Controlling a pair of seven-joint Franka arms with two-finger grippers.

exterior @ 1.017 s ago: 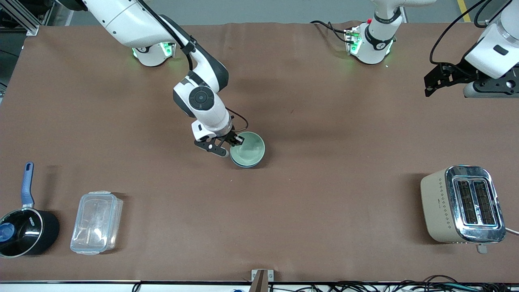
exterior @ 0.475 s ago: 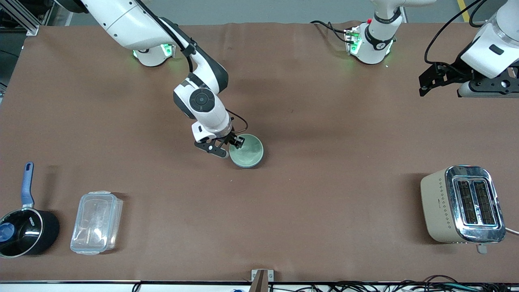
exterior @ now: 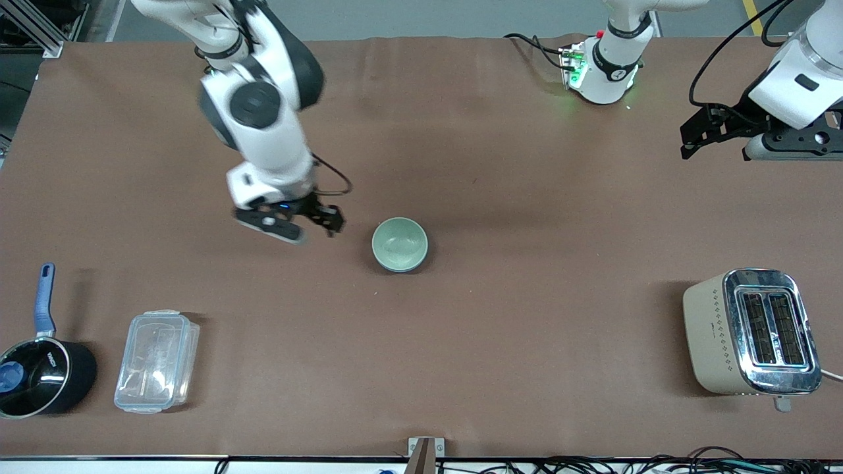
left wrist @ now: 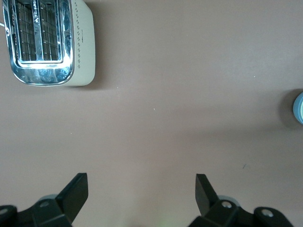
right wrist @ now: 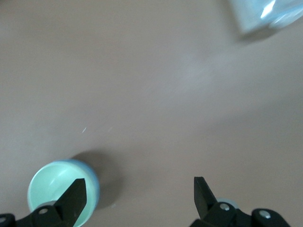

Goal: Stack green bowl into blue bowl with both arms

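Near the middle of the table (exterior: 500, 316) sits the green bowl (exterior: 399, 243), nested inside the blue bowl (exterior: 403, 266), of which only a thin sky-blue rim shows around the lower edge in the front view. The right wrist view confirms the nesting: the pale green interior sits within a blue outer wall. Both bowls stand upright on the brown table cover.

The right gripper (exterior: 316, 224) hangs in the air over bare table beside the stacked bowls, toward the right arm's end of the table. Its jaws are spread wide apart and carry nothing; the bowls are free of contact. In the right wrist view one finger tip overlaps the bowl rim only by line of sight.

The left gripper (exterior: 698, 135) is held up high over bare table toward the left arm's end, well apart from the bowls; this arm waits. Its jaws are likewise spread and empty, as the left wrist view shows.

Relative to the bowls, the toaster (exterior: 751, 332) stands nearer the front camera toward the left arm's end. The clear plastic container (exterior: 157, 361) and the black saucepan (exterior: 43, 375) lie nearer the front camera toward the right arm's end.
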